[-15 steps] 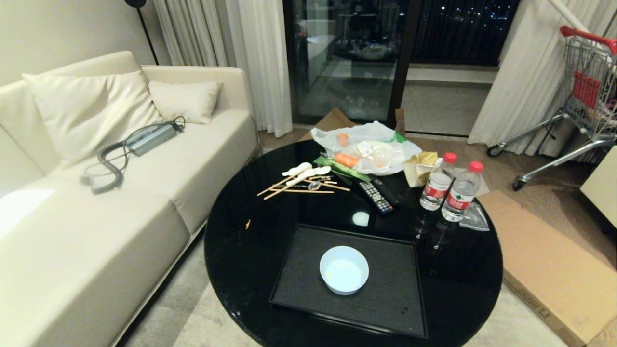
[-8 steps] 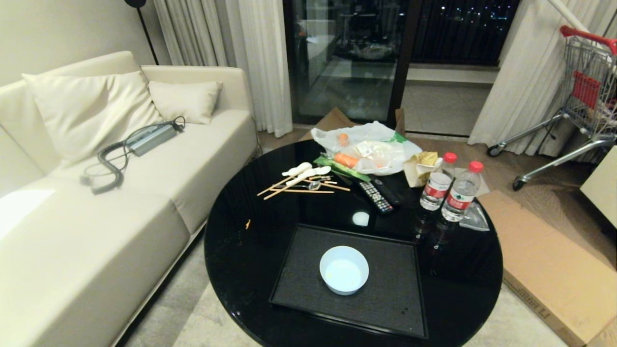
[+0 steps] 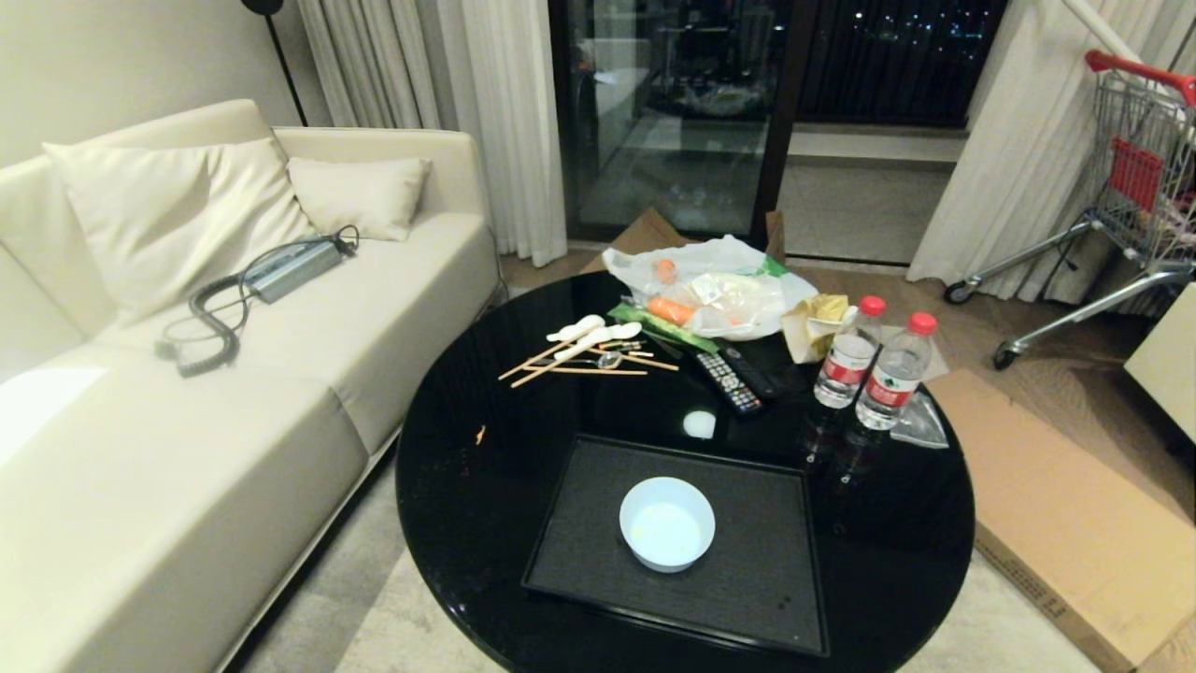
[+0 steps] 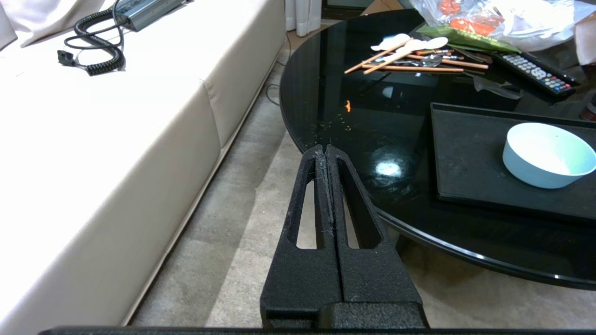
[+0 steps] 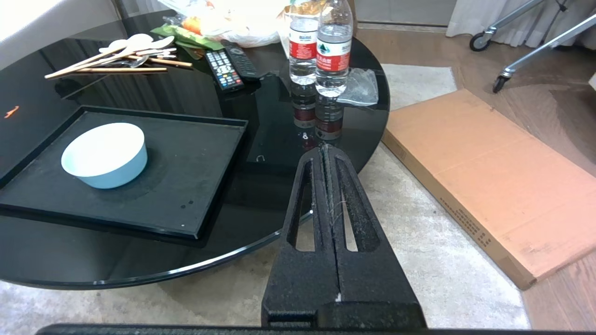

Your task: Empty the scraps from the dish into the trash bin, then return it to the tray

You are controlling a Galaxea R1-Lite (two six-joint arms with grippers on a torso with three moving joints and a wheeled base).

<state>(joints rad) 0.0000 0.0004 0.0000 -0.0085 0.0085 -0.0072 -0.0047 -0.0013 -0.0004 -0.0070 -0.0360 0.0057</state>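
The bowl [image 3: 667,522] stands upright on the tray [image 3: 747,598], a little toward the tray's sofa-side half and clear of its rim. Its white inside looks nearly empty, with only a faint yellowish smear. The tray lies on the round black table [image 3: 467,486], on the part of the top nearest the robot.

Relative to the tray, most other things on the table sit on the far side. A remote control [image 3: 729,380] lies just beyond the tray's far edge. Past it is a loose heap of chopsticks and white spoons [image 3: 584,350], and beyond those a plastic bag [image 3: 719,290] with orange pieces inside. 2 water bottles [image 3: 883,374] with red caps stand side by side off the tray's far right corner. 1 small orange scrap [image 3: 480,434] lies on the bare table top to the left of the tray.

The left gripper [image 4: 326,150] hangs off the table's left edge, over the carpet between table and sofa [image 3: 234,374], its jaws pressed together on nothing. The right gripper [image 5: 325,146] hangs off the table's right edge near the flat cardboard box [image 5: 489,177], jaws likewise pressed together and empty. The bin shows in none of the views.
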